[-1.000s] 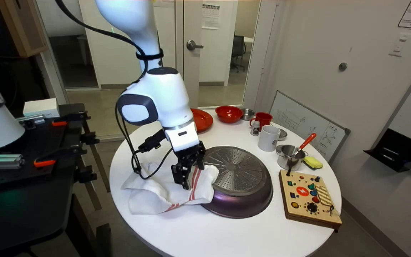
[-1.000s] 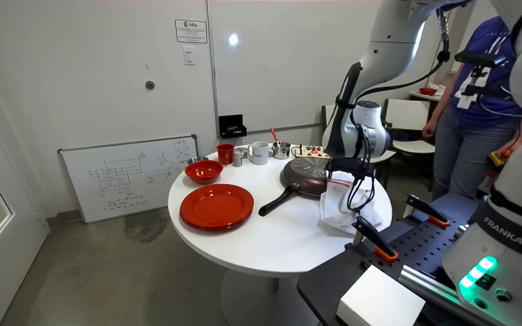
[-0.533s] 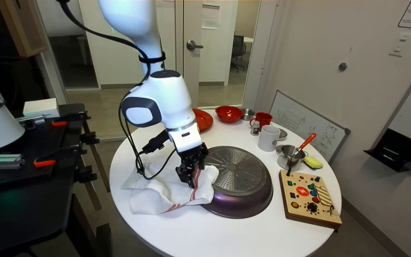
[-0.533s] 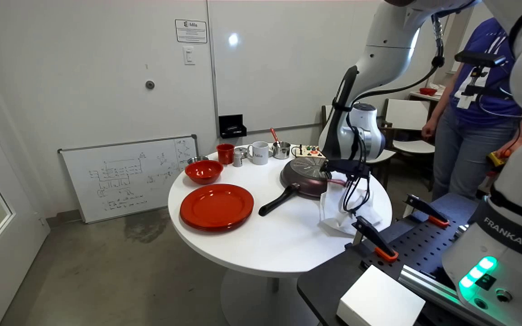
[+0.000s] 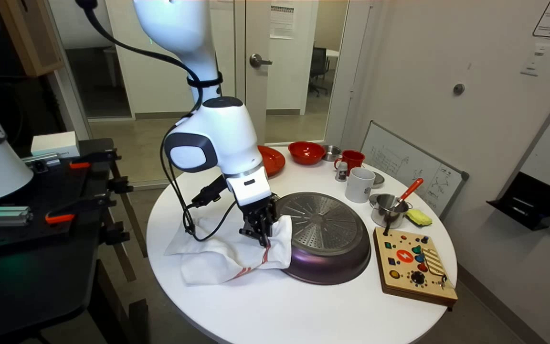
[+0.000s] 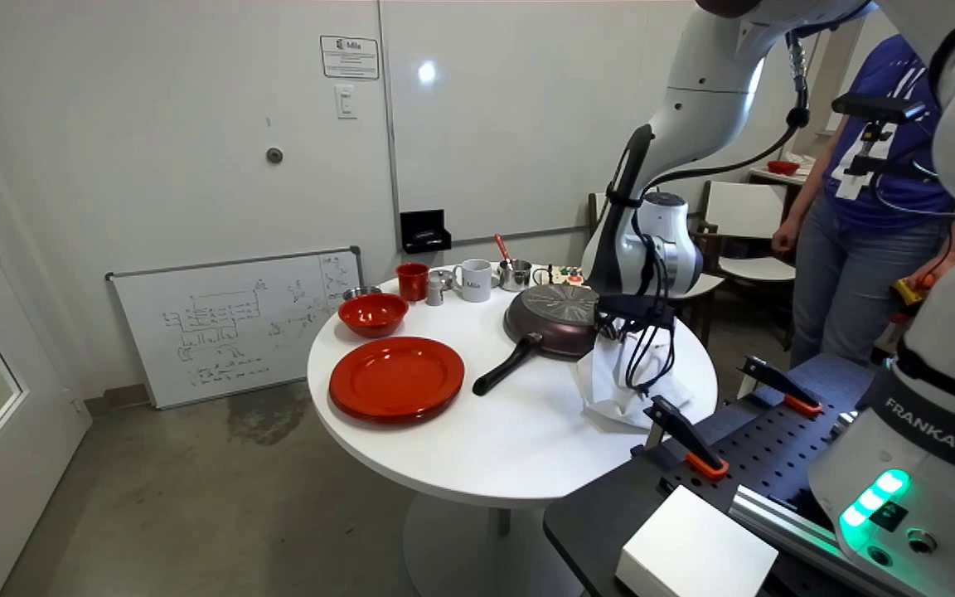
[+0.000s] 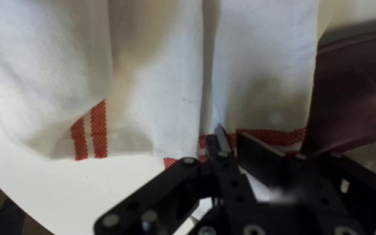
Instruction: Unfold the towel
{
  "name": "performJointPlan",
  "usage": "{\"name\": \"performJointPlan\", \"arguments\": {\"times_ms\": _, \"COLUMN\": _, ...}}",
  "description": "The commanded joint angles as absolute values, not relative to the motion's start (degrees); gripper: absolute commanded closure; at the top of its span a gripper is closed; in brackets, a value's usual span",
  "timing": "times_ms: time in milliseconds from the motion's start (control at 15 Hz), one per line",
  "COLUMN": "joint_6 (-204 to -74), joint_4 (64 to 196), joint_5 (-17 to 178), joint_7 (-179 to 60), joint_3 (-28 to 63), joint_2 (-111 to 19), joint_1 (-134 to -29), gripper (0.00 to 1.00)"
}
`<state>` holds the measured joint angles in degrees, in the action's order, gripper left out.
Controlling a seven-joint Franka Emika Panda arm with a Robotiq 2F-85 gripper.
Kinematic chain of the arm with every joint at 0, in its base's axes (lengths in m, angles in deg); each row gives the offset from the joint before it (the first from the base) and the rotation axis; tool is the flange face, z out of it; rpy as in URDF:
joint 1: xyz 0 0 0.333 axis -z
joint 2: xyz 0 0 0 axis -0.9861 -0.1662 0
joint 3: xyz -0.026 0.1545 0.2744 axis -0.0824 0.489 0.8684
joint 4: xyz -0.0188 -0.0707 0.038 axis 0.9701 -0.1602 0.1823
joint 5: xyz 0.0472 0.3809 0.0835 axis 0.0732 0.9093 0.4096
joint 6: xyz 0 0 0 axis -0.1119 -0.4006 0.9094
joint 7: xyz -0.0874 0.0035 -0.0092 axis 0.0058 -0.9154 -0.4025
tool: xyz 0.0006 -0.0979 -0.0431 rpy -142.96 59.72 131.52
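The white towel (image 5: 203, 267) with red stripes lies crumpled on the round table, its far part up against an upturned pan (image 5: 322, 224). In the wrist view the towel (image 7: 168, 107) hangs in several folds, and its striped hem runs under and between the fingertips. My gripper (image 7: 228, 132) points down into this hem, its jaws drawn close together with a pinch of cloth in the narrow gap. An exterior view shows the stripes gathering at the gripper (image 5: 264, 239). The arm and its cables cover part of the towel (image 6: 610, 385) in an exterior view.
The pan's handle (image 6: 511, 365) reaches toward the red plates (image 6: 396, 377). Further along stand a red bowl (image 5: 306, 153), a white mug (image 5: 360, 185), a steel pot (image 5: 382, 215) and a wooden switch box (image 5: 413, 267). A person (image 6: 842, 249) stands behind the arm.
The gripper has moved toward the pan and its jaws have come together on the hem. The towel's stripes have bunched at the fingertips, and the pan has shifted slightly away.
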<state>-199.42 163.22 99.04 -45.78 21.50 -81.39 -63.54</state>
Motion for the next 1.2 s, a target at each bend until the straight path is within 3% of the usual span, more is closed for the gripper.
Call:
{"name": "performJointPlan", "arguments": {"times_ms": 0, "joint_6": -199.58, "joint_4": 162.26, "joint_5": 99.46, "joint_7": -45.65, "joint_3": 21.65, "joint_2": -82.24, "joint_1": -63.63, "gripper": 0.99}}
{"name": "performJointPlan", "arguments": {"times_ms": 200, "joint_6": -199.54, "joint_4": 162.36, "joint_5": 99.58, "joint_7": -45.64, "joint_3": 21.42, "joint_2": -82.26, "joint_1": -63.82, "gripper": 0.94}}
{"name": "performJointPlan", "arguments": {"times_ms": 1133, "joint_6": -200.39, "joint_4": 164.19, "joint_5": 98.47, "joint_7": -46.18, "joint_3": 22.17, "joint_2": -73.74, "joint_1": -63.4, "gripper": 0.94}}
